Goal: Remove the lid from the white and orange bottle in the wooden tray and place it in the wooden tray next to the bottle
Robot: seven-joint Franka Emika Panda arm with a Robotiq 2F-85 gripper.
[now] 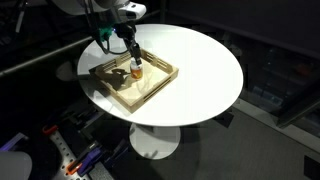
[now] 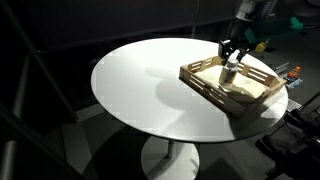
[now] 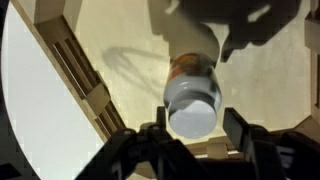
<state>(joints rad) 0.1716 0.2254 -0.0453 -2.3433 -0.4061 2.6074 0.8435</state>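
Wrist view: gripper [image 3: 197,124] fingers [image 3: 238,122] straddle the lid [image 3: 192,108], one on each side and very close. Can't tell if they're clamped on it or just short of contact. Lid still on the white and orange bottle [image 3: 190,68]. Bottle stands upright on the floor of the wooden tray [image 3: 85,85]. Exterior views: tray [image 1: 160,78] sits on a round white table [image 2: 140,90].
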